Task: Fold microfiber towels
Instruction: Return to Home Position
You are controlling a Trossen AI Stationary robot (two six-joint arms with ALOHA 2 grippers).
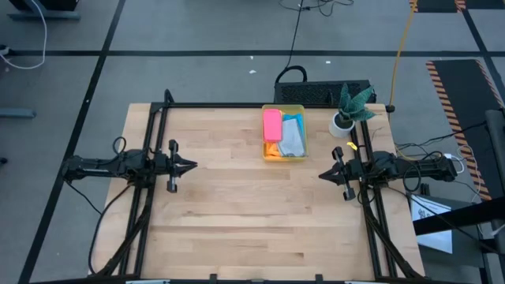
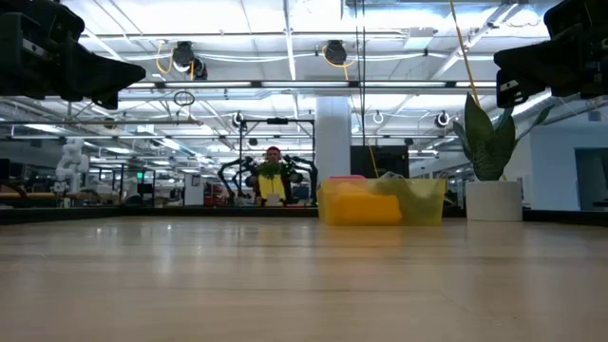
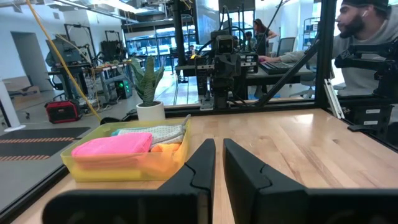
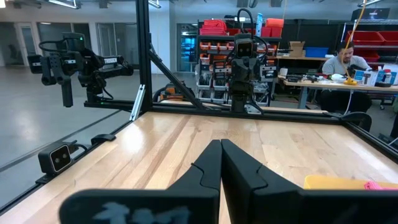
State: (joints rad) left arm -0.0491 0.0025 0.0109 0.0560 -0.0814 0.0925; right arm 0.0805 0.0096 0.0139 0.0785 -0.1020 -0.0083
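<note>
High view: I read the towels [image 1: 292, 138] lying inside the bin [image 1: 282, 108]. The left gripper [image 1: 192, 166] and right gripper [image 1: 322, 174] sit either side of the bin, well apart from it.
Left wrist view: fingers [image 3: 202, 168] almost together, holding nothing.
Right wrist view: fingers [image 4: 208, 165] together, holding nothing.

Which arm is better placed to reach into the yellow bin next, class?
Right. In the high view the right gripper sits nearer the yellow bin than the left gripper, which is parked farther off.
</note>
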